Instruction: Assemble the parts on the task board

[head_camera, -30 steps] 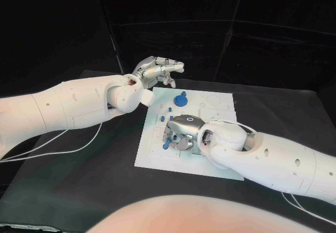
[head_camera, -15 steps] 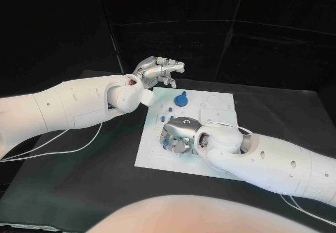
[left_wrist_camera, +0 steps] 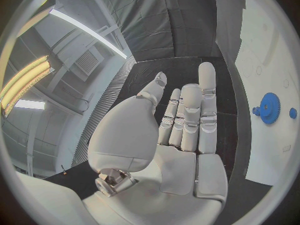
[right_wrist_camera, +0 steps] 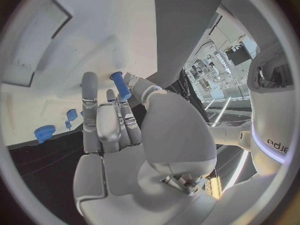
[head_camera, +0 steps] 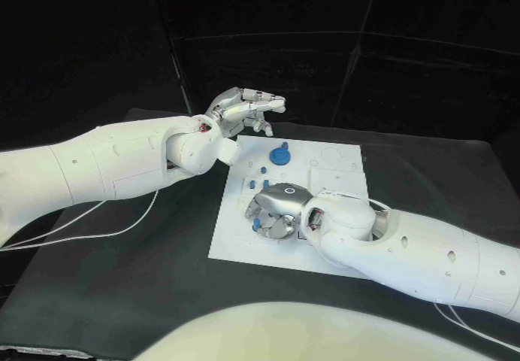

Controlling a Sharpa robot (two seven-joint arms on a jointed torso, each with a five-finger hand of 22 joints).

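My right hand [head_camera: 279, 209] hangs over the board's [head_camera: 233, 244] middle, fingers open around a blue peg [right_wrist_camera: 120, 85]. My left hand [head_camera: 245, 107], fingers apart and empty, hovers beyond the board's far edge, near the blue gear [head_camera: 281, 156].

**Camera setup**

Head view: high, looking down on the black table [head_camera: 130, 301] with the task board [head_camera: 325, 169] centred. Left wrist view: close behind the left hand [left_wrist_camera: 178, 135], board edge [left_wrist_camera: 269, 60] alongside. Right wrist view: close behind the right hand [right_wrist_camera: 119, 135], right over the board [right_wrist_camera: 94, 50]. All three share the board.
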